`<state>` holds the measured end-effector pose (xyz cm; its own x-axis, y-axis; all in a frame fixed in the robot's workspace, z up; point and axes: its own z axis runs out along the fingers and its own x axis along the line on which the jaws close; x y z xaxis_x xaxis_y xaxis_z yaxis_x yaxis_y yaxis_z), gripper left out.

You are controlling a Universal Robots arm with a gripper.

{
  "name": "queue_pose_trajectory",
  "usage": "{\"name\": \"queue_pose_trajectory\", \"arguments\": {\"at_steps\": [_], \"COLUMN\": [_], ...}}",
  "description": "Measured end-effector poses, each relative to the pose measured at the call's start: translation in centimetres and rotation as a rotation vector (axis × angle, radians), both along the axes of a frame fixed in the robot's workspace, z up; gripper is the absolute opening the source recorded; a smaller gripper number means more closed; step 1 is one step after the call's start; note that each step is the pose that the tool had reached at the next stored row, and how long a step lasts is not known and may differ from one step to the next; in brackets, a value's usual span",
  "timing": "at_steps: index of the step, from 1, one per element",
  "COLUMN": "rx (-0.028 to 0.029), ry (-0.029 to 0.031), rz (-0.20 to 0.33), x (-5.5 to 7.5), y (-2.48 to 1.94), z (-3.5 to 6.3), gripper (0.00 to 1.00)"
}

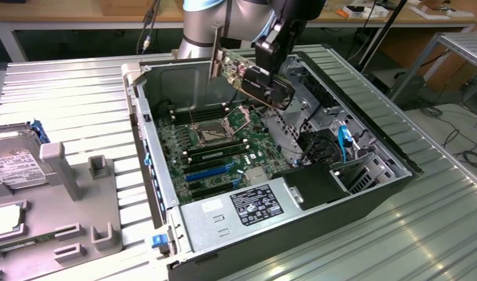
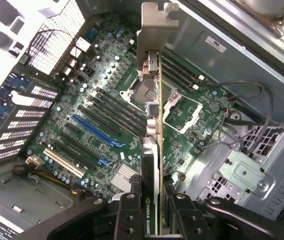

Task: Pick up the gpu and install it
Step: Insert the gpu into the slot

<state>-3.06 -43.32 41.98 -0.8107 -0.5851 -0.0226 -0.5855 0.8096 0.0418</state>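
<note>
The gpu [image 1: 246, 76] hangs in the air over the open computer case [image 1: 378, 175], a thin green card with a black face and a silver bracket at its far end. My gripper [image 1: 268, 73] is shut on the card's end away from the bracket. In the wrist view the gpu [image 2: 153, 120] stands edge-on between my fingers [image 2: 127, 215], with its bracket pointing away from the camera. Below it lies the green motherboard [image 2: 107, 100], with a blue slot [image 2: 94, 131] and black slots beside it. The card touches no slot.
The case lies on its side on a ribbed metal table [image 1: 74, 99]. A grey fixture tray [image 1: 74, 193] with a hard drive [image 1: 16, 161] sits at the exterior view's left. Drive cages and cables [image 1: 340, 140] crowd the case's right part. The power supply [image 1: 246, 205] fills its near end.
</note>
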Motion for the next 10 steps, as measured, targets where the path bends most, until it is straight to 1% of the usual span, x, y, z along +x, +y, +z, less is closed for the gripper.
{"name": "queue_pose_trajectory", "arguments": {"at_steps": [1, 3, 4, 10], "rx": [-0.0001, 0.0, 0.0, 0.0], "ry": [0.0001, 0.0, 0.0, 0.0], "rz": [0.03, 0.107, 0.13, 0.139], "x": [0.0, 0.0, 0.0, 0.0], "y": [0.0, 0.0, 0.0, 0.0], "z": [0.0, 0.0, 0.0, 0.0], "gripper": [0.27, 0.27, 0.27, 0.27]}}
